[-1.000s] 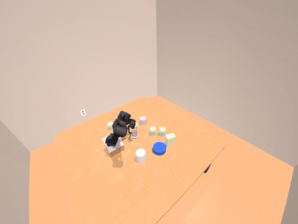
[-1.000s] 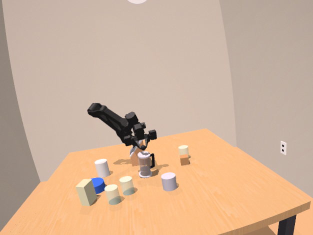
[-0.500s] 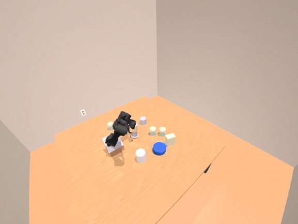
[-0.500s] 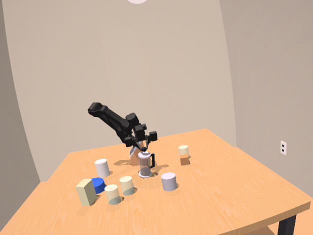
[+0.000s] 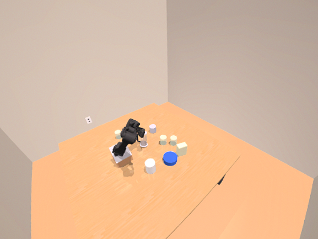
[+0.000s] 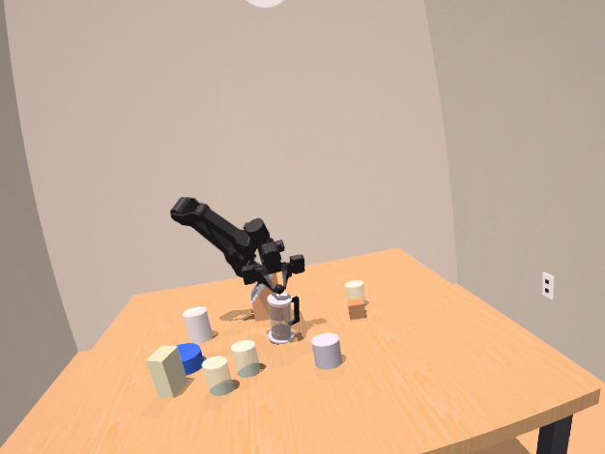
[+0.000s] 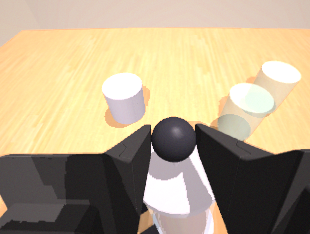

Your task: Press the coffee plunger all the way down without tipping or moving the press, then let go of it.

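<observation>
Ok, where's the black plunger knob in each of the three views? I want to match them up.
Top: hidden under the dark arm, just above the glass press.
Exterior: plunger knob at picture centre, atop the press, at the gripper tips.
Wrist: knob dead centre, clamped between the fingers.
Shared landmark: the lavender cylinder beside the press, in all three views.
</observation>
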